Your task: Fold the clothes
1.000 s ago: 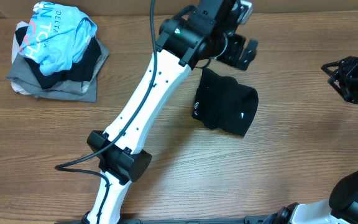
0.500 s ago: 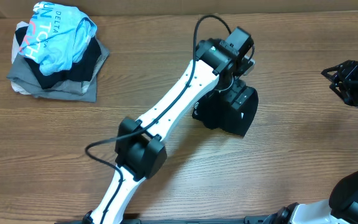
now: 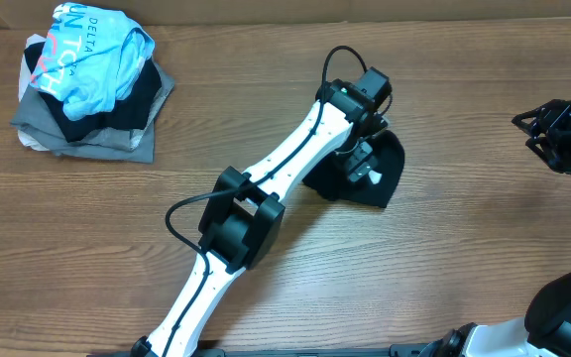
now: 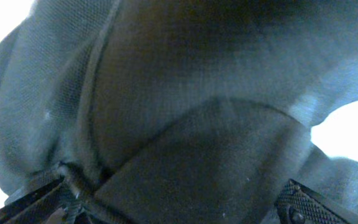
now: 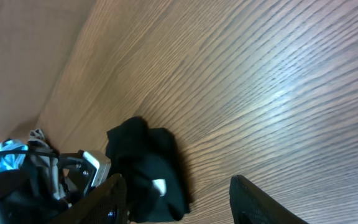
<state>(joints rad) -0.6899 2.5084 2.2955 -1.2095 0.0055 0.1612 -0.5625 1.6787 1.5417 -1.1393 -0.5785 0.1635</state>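
Observation:
The black shirt (image 3: 392, 171) lies bunched in a small heap at the middle of the wooden table. My left gripper (image 3: 362, 163) points down onto the heap and hides most of it from above. In the left wrist view dark fabric (image 4: 185, 93) fills the frame. The left gripper (image 4: 173, 202) is open wide there, with cloth bulging between its textured pads (image 4: 303, 200). My right gripper (image 3: 555, 132) stays at the far right edge, well away from the shirt. In its own view the right gripper (image 5: 176, 196) is open and holds nothing. The black shirt (image 5: 148, 165) lies beyond its fingers.
A pile of other garments sits at the back left, with a light blue shirt (image 3: 92, 55) on top of a grey folded garment (image 3: 92, 141). The left arm (image 3: 276, 183) crosses the table diagonally from the front edge. Bare wood (image 3: 474, 248) lies between the shirt and the right arm.
The left arm has swung from behind the shirt and come down on top of it. Its gripper now presses into the heap. The right gripper stays in place.

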